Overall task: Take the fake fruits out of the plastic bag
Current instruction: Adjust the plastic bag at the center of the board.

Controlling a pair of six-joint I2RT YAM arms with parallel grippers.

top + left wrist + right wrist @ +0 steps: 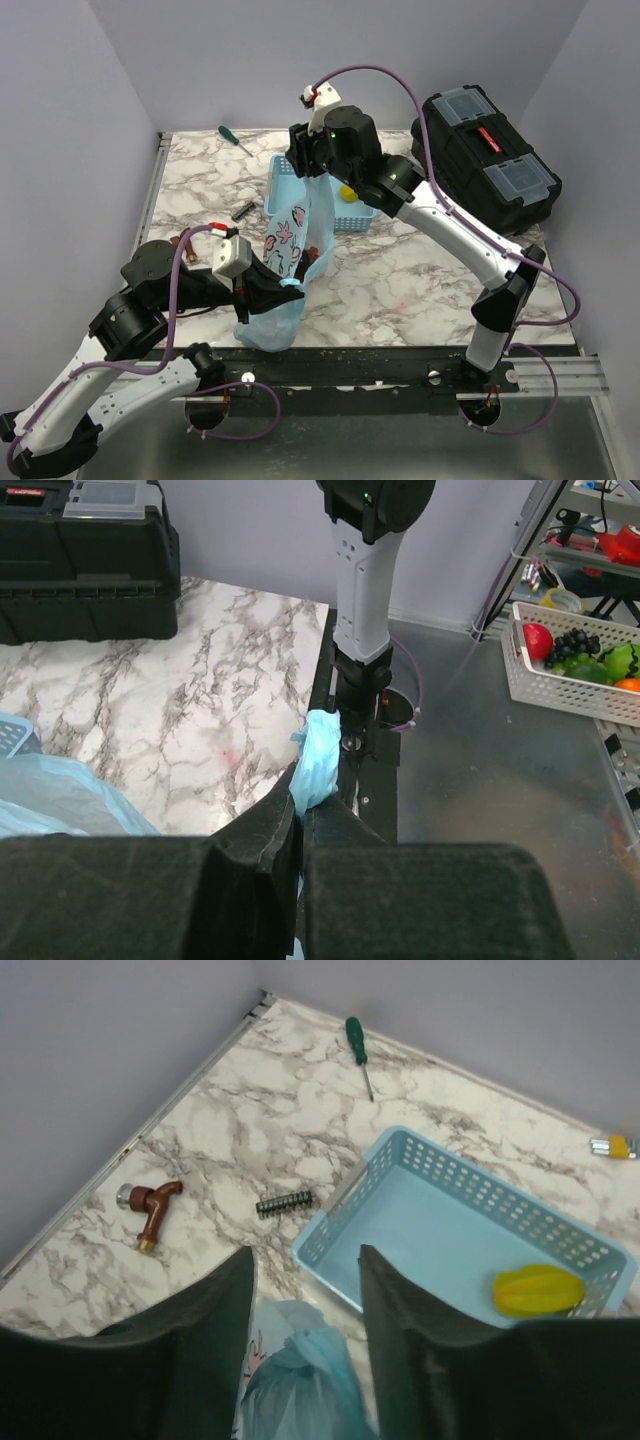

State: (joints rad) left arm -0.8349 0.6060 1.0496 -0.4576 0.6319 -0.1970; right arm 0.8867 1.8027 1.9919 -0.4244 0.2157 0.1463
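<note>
The left gripper (300,830) is pinching a bunched fold of the plastic bag (320,760), its jaws pressed together on it, right at the near edge of the marble table (400,280) and left of that edge's middle. From there the bag is stretching up and away toward the right gripper (305,1260), which is hanging over the blue mesh basket (350,1185) in the middle of the table, toward the far edge. Its fingers (215,1340) are standing apart with the bag's gathered top lying between them; whether they are pressing on it I cannot tell. One yellow fake fruit (538,1290) is lying inside the basket, and something dark and red is partly showing in the bag's opening.

Bare marble is lying open from the bag to the right edge along the near side. A black toolbox (490,160) is filling the far-right corner. A green-handled screwdriver (357,1050) is lying near the far-left corner, with a brown tap fitting (150,1210) by the left edge and a dark spring (285,1203) between it and the basket.
</note>
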